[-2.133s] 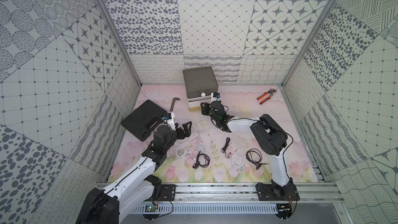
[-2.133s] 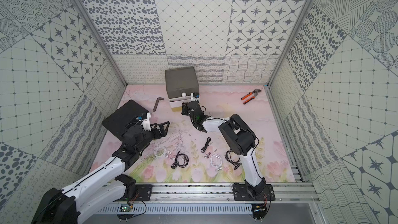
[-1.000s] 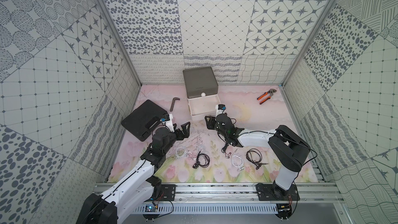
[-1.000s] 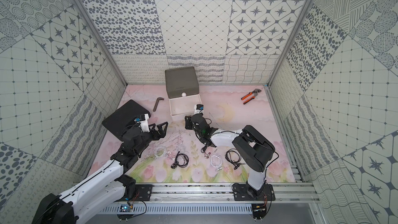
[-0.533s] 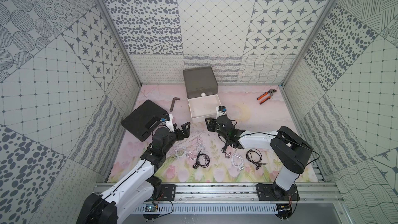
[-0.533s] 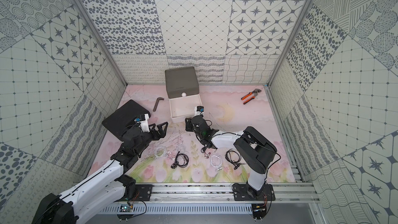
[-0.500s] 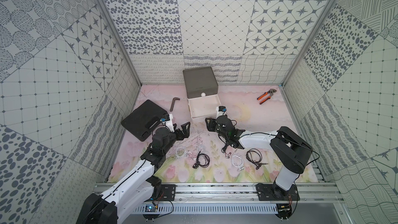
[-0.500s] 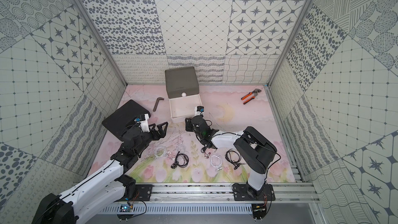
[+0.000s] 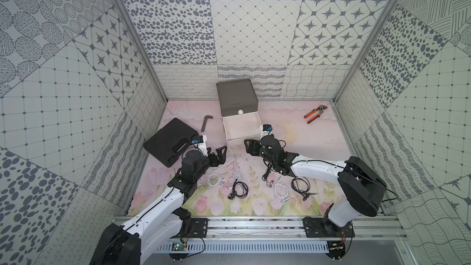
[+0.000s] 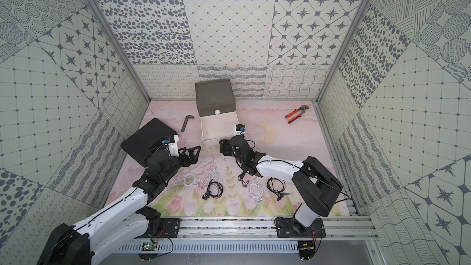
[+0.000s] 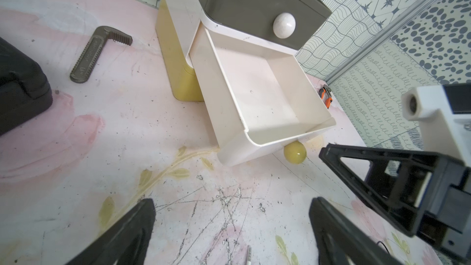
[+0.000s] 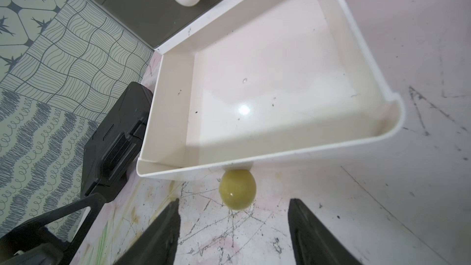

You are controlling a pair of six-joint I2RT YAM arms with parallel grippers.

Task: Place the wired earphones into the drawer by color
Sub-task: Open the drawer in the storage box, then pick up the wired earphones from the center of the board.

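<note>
Both claws gape empty, left gripper [image 11: 230, 205] beside the black case [image 9: 168, 144], right gripper [image 12: 234, 206] just short of the yellow knob [image 12: 237, 189] of the drawer [image 9: 235, 96], under its pulled-out white tray [image 12: 305, 154], wired earphones [image 9: 240, 189] loose on the mat [image 9: 318, 144].

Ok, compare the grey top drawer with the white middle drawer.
The grey top drawer is shut; the white middle drawer is pulled out. The grey top drawer hides its inside; the white middle drawer shows an empty floor. Both sit in one drawer unit.
</note>
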